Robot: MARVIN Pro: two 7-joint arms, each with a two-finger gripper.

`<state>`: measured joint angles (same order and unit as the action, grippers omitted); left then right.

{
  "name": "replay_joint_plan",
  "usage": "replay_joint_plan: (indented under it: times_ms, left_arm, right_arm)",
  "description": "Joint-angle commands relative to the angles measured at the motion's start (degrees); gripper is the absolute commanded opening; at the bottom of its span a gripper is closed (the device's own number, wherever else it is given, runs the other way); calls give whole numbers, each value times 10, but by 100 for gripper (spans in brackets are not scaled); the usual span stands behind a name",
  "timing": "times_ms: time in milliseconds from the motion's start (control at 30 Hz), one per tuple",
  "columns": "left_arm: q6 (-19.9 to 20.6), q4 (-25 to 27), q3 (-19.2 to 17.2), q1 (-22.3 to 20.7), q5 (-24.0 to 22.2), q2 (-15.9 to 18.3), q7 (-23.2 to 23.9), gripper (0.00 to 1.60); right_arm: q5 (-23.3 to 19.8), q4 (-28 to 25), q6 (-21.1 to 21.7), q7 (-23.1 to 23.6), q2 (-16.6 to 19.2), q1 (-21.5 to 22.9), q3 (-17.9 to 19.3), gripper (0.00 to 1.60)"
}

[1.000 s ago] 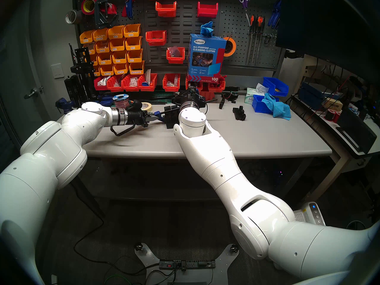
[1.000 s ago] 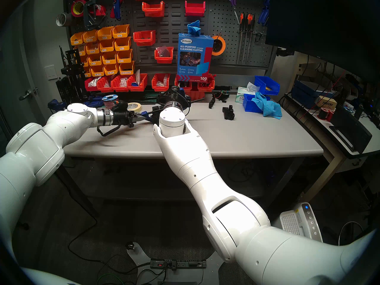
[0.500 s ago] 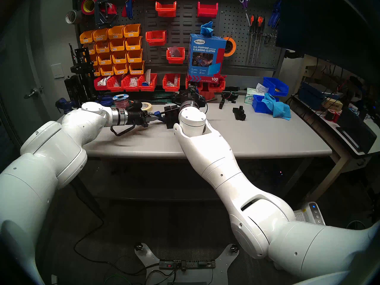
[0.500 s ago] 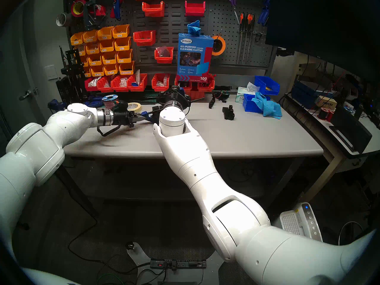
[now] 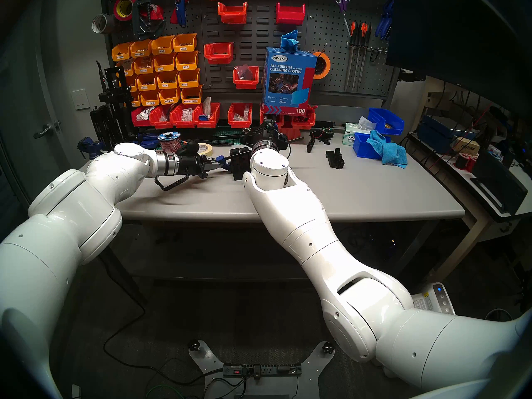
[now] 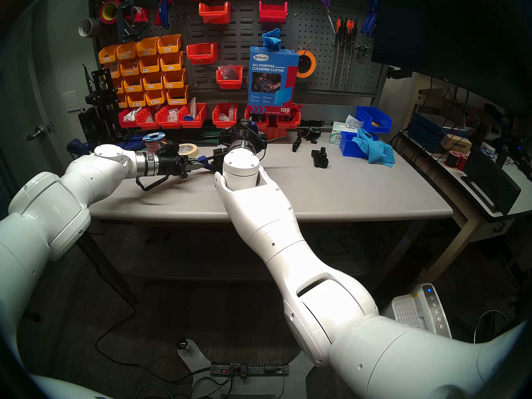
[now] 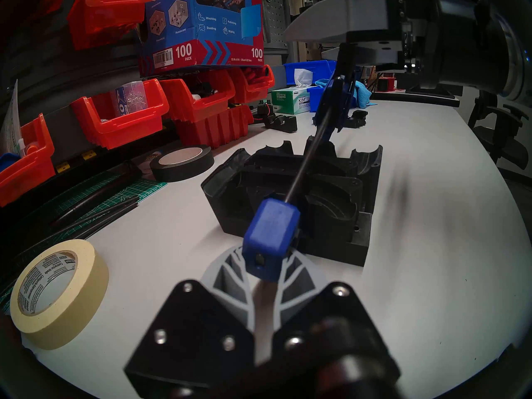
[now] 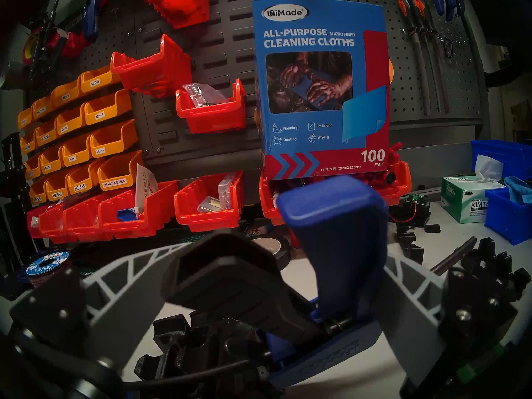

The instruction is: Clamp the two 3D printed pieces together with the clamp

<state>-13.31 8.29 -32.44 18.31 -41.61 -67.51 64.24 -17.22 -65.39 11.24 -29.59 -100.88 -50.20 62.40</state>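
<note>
Running from the left gripper (image 7: 263,317), which is closed on its blue end cap, the clamp (image 7: 302,171) is laid with its bar across the two printed pieces (image 7: 290,199) mid-surface. Its handle lies between the fingers of the wide-open right gripper (image 8: 270,297), which is nearer the trigger; contact cannot be told.

No visible change, arms and clamp (image 5: 220,161) unmoved

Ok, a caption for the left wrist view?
Left hand shut on blue-jawed black bar clamp above two matte black 3D-printed pieces.
</note>
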Motion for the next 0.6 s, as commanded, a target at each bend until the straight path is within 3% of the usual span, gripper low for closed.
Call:
replay_joint_plan:
  times_ms: [0,567]
  left_arm:
    - [0,7,-1,-8,-2,-13,3,0]
    - [3,7,-2,-8,-1,-10,5,0]
  right_arm:
    - [3,-11,-1,4,-11,17,-8,160]
    - [4,-9,2,4,-11,24,-10,160]
